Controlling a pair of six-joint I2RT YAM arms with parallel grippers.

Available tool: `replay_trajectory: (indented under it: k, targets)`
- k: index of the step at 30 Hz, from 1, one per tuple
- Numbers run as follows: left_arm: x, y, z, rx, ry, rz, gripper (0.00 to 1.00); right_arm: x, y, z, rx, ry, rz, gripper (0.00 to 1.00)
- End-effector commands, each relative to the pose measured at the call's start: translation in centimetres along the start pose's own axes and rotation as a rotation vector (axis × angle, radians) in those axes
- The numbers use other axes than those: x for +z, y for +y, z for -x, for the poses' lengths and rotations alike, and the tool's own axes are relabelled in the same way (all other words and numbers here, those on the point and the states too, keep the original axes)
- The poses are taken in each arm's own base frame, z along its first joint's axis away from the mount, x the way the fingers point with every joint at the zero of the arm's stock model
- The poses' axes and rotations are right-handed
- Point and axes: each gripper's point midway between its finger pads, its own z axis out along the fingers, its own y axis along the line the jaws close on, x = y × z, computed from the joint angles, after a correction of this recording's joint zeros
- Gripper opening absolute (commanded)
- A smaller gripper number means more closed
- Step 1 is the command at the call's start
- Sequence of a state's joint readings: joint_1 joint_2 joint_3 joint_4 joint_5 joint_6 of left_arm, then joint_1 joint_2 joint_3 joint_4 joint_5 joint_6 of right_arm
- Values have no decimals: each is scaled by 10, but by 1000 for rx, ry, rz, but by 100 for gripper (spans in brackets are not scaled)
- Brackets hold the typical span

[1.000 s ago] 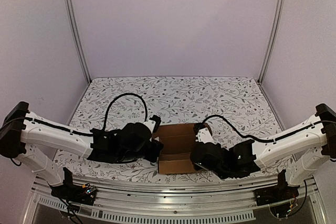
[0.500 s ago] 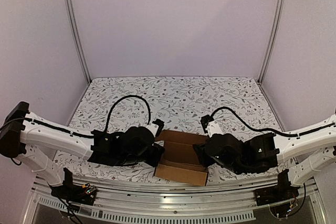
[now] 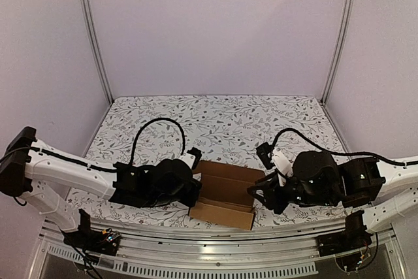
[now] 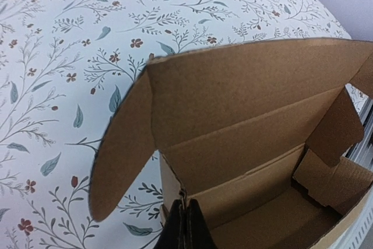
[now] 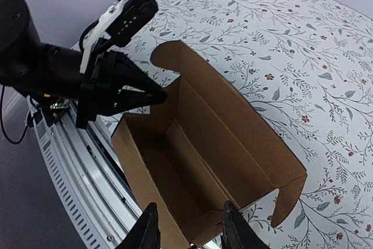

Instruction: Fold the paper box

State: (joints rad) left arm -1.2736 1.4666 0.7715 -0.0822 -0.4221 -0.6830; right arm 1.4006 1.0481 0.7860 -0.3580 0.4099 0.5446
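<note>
Paper box (image 3: 225,191), long axis left–right: left gripper (image 4: 185,220) pinches its left end wall; right gripper (image 5: 191,214), jaws parted, sits just at its right end.

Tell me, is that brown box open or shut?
Open. The paper box has its lid flap standing up, and both wrist views look into its empty inside.

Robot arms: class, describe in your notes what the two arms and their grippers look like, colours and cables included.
The left arm and right arm have white links and bulky black wrist housings. A black cable loops over each wrist. The left gripper and right gripper end in slim, tapered black fingers.
</note>
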Motion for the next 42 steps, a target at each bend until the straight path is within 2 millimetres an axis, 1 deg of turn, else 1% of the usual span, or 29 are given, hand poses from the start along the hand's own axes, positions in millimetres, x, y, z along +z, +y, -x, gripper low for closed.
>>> replay_trajectory:
  k: [1,4,8,9,10,11,14,15,18,19,24,27,29,33,36,38,42]
  targets:
    - [-5,0,-1,14,-8,16,0,-3,36,-42,-116,174,238,27]
    - [-4,1,-2,13,-8,21,0,0,48,-53,-133,223,299,17]
    - [-5,2,-2,14,-5,26,0,13,57,-68,-183,287,312,2]
    - [-5,2,-2,14,-6,27,0,15,60,-69,-200,290,317,0]
    - [-5,3,-2,13,-7,29,0,16,63,-71,-223,296,322,0]
    - [-6,3,-2,12,-7,31,0,16,69,-69,-238,293,334,0]
    - [-6,5,-2,13,-10,39,0,23,81,-78,-313,327,346,0]
    - [-6,5,-2,13,-10,41,0,28,83,-83,-335,347,343,0]
    - [-7,7,-2,11,-15,48,0,37,90,-91,-396,376,344,0]
    - [-7,7,-2,13,-15,49,0,42,91,-97,-417,394,338,0]
    - [-7,9,-1,13,-22,59,0,61,91,-110,-491,432,304,0]
    - [-8,10,0,11,-28,65,0,73,84,-116,-519,437,254,0]
    - [-9,12,0,11,-33,71,0,82,74,-119,-539,439,189,0]
    - [-9,13,1,18,-42,76,0,97,51,-115,-563,412,31,0]
    - [-9,13,0,28,-51,74,0,107,32,-107,-574,368,-106,0]
    - [-9,13,0,43,-62,75,0,111,23,-98,-574,327,-181,0]
    - [-11,11,1,86,-105,86,0,120,7,-85,-550,274,-274,0]
